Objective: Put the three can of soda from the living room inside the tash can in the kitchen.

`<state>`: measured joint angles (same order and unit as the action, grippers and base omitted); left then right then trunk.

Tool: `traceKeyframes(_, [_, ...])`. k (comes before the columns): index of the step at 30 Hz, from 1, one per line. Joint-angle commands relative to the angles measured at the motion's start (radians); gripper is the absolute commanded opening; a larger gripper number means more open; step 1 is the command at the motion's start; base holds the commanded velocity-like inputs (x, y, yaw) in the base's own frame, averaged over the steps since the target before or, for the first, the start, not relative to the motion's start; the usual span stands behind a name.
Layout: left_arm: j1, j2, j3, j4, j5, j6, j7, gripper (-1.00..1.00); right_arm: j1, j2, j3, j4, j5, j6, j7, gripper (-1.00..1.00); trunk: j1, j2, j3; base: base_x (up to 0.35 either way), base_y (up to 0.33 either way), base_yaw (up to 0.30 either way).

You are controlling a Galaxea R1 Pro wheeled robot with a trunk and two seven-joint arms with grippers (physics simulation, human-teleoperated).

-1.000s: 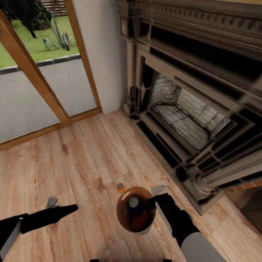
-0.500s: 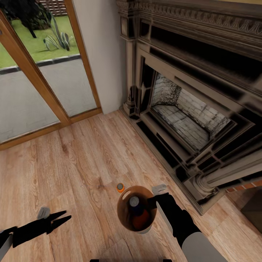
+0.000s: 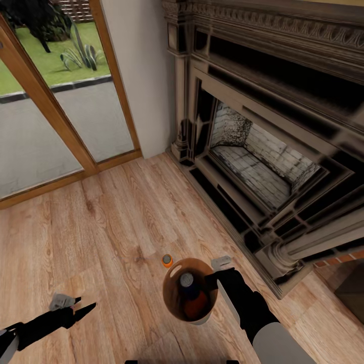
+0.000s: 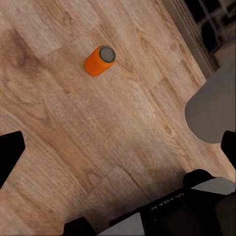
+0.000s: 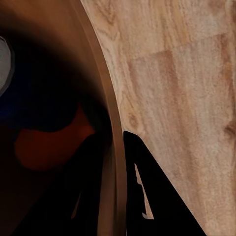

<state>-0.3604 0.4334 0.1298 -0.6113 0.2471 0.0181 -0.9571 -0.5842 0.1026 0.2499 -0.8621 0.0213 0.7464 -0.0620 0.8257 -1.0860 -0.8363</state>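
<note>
Left gripper (image 3: 83, 305), empty with jaws apart, has dropped back toward 7 o'clock, away from the last orange can (image 3: 167, 261) standing on the floor at the trash can's (image 3: 174, 283) 11 o'clock. Right gripper (image 5: 115, 191) stays clamped on the bin rim; dark blue can (image 3: 186, 279) and another orange can (image 3: 194, 302) inside. Looks like two down, one left.

Your right gripper (image 3: 215, 279) clamps the rim of the tash can (image 3: 174, 303), which holds two cans (image 3: 190, 293). Just beyond the bin a third can (image 3: 167, 261) stands on the floor (image 3: 116, 217), ahead and right of your left gripper (image 3: 85, 307).
</note>
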Motion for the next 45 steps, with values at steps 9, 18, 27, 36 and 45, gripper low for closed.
traceKeyframes(9, [0.0, -0.217, -0.058, -0.01, -0.166, -0.039, 0.636, 1.0, 0.0, -0.004, -0.003, 0.0, -0.012, 0.0, 0.004, -1.0, 0.0, 0.0, 0.0, 0.0, 0.0, 0.0])
traceKeyframes(18, [0.0, -0.237, -0.069, -0.003, -0.223, -0.111, 0.691, 1.0, 0.0, -0.004, -0.004, 0.0, -0.016, 0.002, 0.004, -1.0, 0.0, 0.0, 0.002, 0.0, 0.0, -0.182])
traceKeyframes(27, [0.0, -0.237, -0.069, -0.002, -0.224, -0.113, 0.668, 1.0, 0.0, -0.004, -0.004, 0.0, -0.017, 0.002, 0.004, -1.0, 0.0, 0.0, 0.007, 0.0, 0.0, -0.258])
traceKeyframes(36, [0.0, -0.237, -0.066, -0.002, -0.224, -0.113, 0.625, 1.0, 0.0, -0.004, -0.003, 0.0, -0.017, 0.002, 0.004, -1.0, 0.0, 0.0, 0.013, 0.0, 0.0, -0.259])
traceKeyframes(45, [0.0, -0.236, -0.06, -0.002, -0.225, -0.111, 0.517, 1.0, 0.0, -0.004, -0.003, 0.0, -0.017, 0.002, 0.004, -1.0, 0.0, 0.0, 0.015, 0.108, 0.161, -0.074])
